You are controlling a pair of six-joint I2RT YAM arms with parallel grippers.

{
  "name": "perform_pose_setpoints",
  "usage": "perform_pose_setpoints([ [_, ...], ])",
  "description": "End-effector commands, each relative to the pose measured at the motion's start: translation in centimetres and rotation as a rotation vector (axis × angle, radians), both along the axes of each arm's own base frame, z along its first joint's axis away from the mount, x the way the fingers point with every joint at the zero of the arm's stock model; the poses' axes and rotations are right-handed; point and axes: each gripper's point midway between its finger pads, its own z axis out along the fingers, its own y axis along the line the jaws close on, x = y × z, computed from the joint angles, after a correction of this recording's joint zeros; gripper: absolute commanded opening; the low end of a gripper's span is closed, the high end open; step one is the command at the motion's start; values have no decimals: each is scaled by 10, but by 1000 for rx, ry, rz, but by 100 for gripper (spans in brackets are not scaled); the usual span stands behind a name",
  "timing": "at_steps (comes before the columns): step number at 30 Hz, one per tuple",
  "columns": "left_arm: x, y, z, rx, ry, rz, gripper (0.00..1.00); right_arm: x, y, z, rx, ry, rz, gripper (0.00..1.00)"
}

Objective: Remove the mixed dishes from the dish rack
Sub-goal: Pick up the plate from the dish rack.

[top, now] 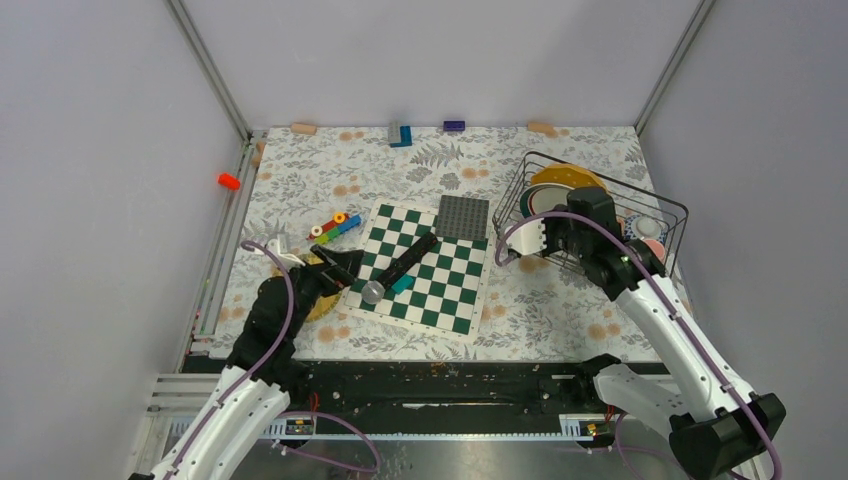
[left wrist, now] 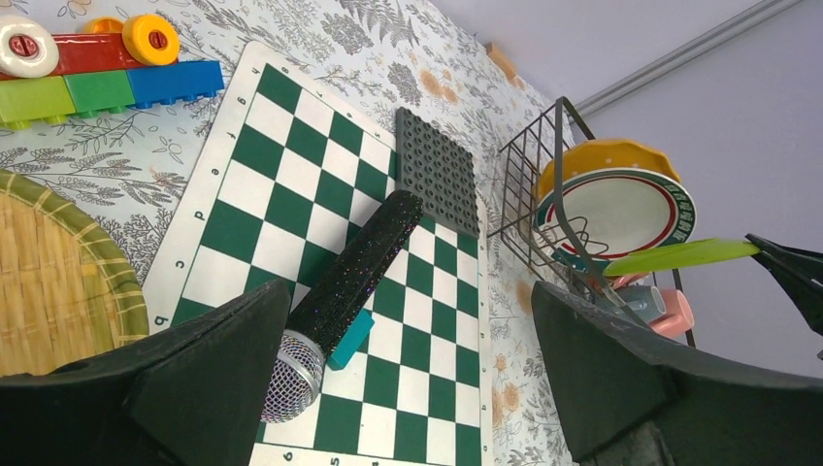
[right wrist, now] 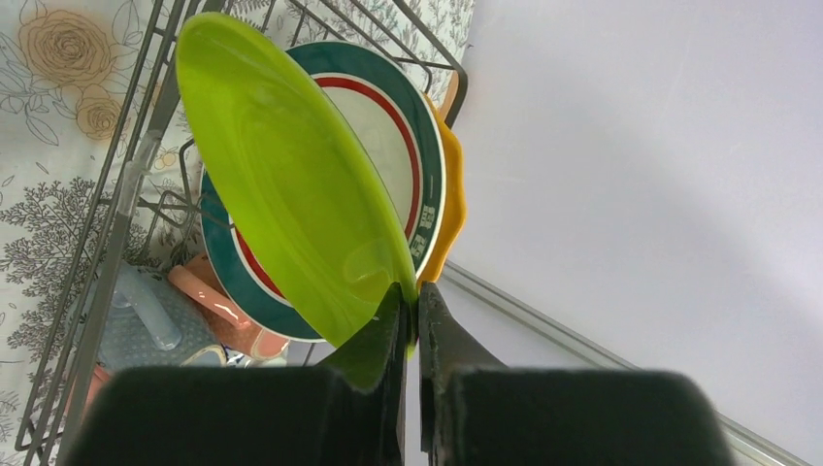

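**A:** From overhead, where is the right gripper?

**B:** Up above the dish rack, on the near side of the standing plates. The yellow-orange plate stands just beyond it. Its own wrist covers the fingertips there, so that view doesn't show the grip.

**A:** And the left gripper?

**B:** Well apart from the rack, at the chessboard's near-left corner, with the microphone just ahead of it.

**A:** What does the left wrist camera show?

**B:** The jaws are spread wide with nothing between them. The microphone lies ahead, its silver head closest to the fingers. The studded plate is past its far end. Toy blocks sit ahead to the left, and a woven tray lies beside the left finger. Far ahead on the right is the rack, where a green-and-red-rimmed plate stands upright in front of the yellow-orange one. A pink mug lies lower down.

**A:** And the right wrist camera?

**B:** The fingers are clamped on the rim of a lime-green plate. It reaches away from the fingertips, over the rack's wires. The rimmed plate is directly behind it and the yellow-orange one is behind that. The pink mug lies below, to the fingers' left. I can't tell whether the lime-green plate's far edge touches the rack.
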Motion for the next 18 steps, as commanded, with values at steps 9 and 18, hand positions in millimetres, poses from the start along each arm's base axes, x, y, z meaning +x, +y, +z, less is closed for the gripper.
perform_pose_setpoints([
  [9,-11,-10,21,-22,-62,-78,99,-30,75,105,622,6,142,0],
  [18,-27,-29,49,-48,-177,-221,99,-42,118,180,1229,86,179,0],
])
